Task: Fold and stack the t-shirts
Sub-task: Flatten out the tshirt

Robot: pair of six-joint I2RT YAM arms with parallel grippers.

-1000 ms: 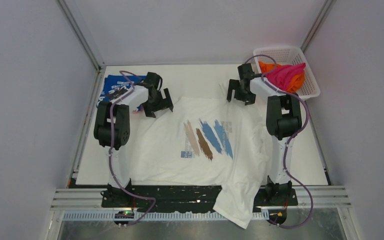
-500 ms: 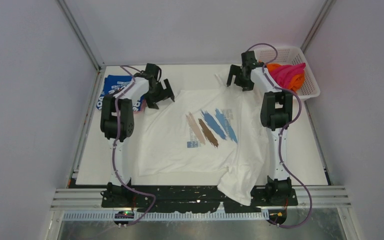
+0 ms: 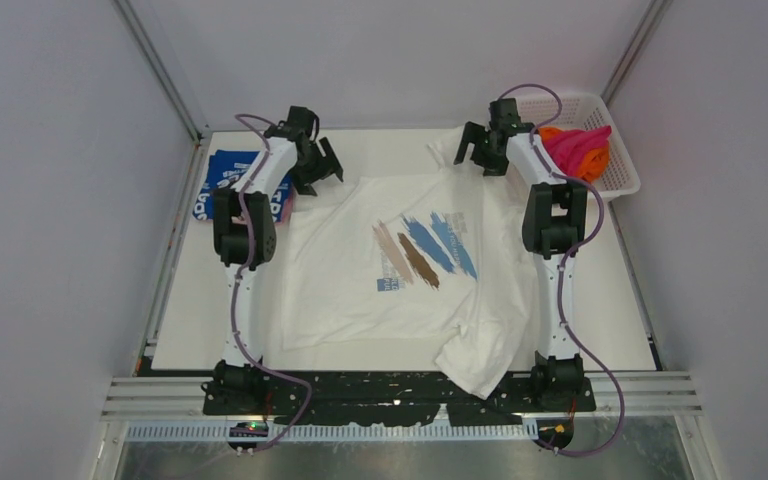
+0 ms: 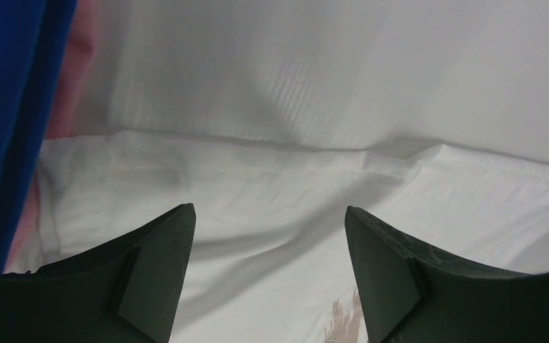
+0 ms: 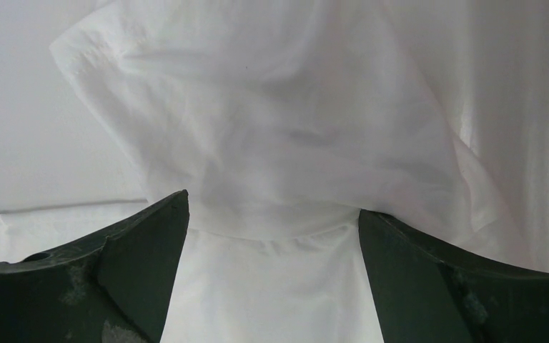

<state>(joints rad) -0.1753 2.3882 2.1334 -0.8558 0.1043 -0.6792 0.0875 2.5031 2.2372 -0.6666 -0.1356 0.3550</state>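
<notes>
white lettering (image 3: 204, 206) on blue t-shirt (image 3: 220, 165), too small to read

- Your left gripper (image 3: 322, 178) now sits farther out, its arm stretched longer, at the far-left corner of the white shirt (image 3: 360, 290).
- Your right gripper (image 3: 480, 160) has gone out too, closer to the basket (image 3: 620, 178).
- The white shirt has slid away from you, and its brush-stroke print (image 3: 425, 250) lies farther up the table.
- Its lower-right corner no longer drapes well past the front rail (image 3: 360, 385); it only just reaches it.
</notes>
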